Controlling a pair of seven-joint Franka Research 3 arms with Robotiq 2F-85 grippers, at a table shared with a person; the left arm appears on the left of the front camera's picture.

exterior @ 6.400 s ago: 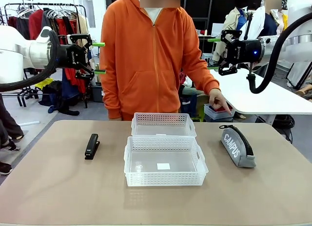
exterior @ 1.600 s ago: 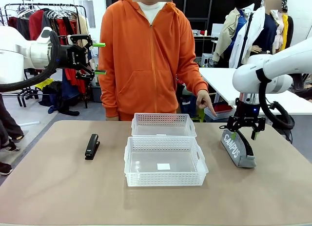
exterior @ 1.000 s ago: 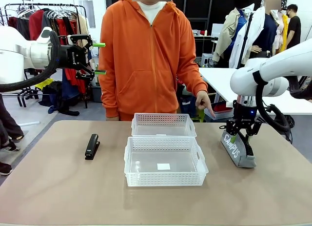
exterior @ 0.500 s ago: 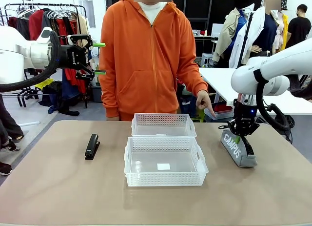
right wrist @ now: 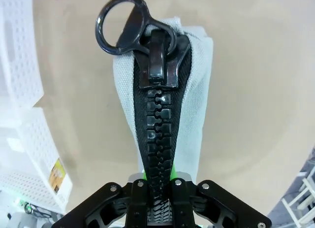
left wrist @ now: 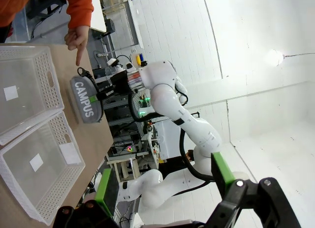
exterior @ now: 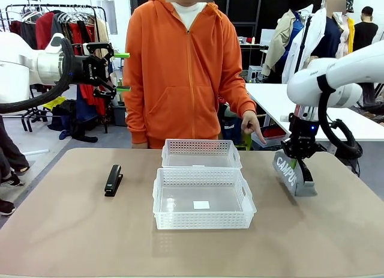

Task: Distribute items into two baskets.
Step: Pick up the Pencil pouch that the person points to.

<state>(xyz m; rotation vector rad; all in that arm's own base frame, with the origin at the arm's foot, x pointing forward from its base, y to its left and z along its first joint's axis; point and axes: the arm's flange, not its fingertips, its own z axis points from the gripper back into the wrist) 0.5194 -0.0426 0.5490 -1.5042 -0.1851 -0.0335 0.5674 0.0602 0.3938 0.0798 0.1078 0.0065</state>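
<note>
The grey pouch [exterior: 293,176] hangs tilted in the right gripper [exterior: 296,160], the fingers near the middle of its zip ridge and its lower end slanting down and away from them toward the table [exterior: 72,230] – whether that end touches the tabletop I cannot tell. Half a second ago it lay flat and lower on the table; it now sits higher and more steeply tipped. A second ago the fingers stood apart over it; now they are clamped together on its black zip ridge. In the right wrist view the pouch [right wrist: 192,90] runs straight out from the gripper [right wrist: 158,181], the zip teeth pinched between the green pads and the ring pull at the far end.

White lettering on the pouch's side reads "CAMPUS", and it reads the same in the left wrist view [left wrist: 86,100]. The sticker [exterior: 201,204] on the near basket's floor shows no print I can read.

The person's hand [exterior: 252,123] points downward just up and inward of the right gripper. Both baskets lie inward of it – the near basket [exterior: 204,218] closer to the robot, the far basket [exterior: 201,147] touching its far rim. The stapler [exterior: 113,179] lies beyond them, unmoved.

The left gripper [exterior: 122,71] hangs high, well apart from everything, fingers spread wide on nothing, just as before.
</note>
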